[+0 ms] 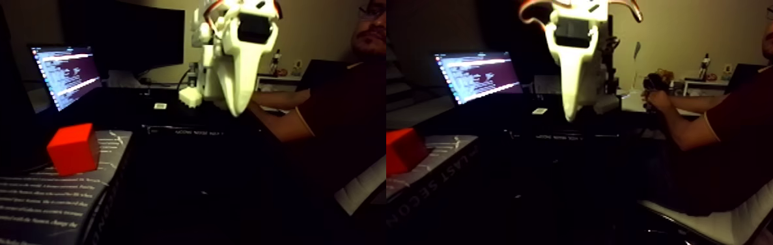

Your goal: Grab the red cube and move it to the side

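Red and sharp-edged, the cube sits on a book at the left of the dim desk in the fixed view, nothing touching it. The white gripper hangs raised and well apart to its right, holding nothing; whether its jaws are parted cannot be told. Behind glow a laptop and a seated person. The scene fits either an approach pending or a cube already set aside.
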`<state>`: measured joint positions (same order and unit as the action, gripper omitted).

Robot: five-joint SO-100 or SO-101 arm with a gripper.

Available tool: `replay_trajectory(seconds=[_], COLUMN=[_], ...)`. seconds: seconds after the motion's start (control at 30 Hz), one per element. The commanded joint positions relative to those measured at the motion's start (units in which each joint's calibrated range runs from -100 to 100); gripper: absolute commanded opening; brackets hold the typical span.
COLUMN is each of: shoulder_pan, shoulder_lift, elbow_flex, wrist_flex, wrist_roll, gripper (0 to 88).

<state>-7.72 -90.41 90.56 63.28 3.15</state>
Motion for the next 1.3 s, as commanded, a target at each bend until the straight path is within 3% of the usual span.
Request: replay_trajectory(seconds=[0.0,1.27], shoulder_pan=[0.0,0.6], shoulder_lift=[-4.7,-8.8], elbow_flex=[2.5,5.0], wrist_flex=[-0.9,-0.1], wrist_roll=[-0.4,-0.1], gripper=[0.6,0.6])
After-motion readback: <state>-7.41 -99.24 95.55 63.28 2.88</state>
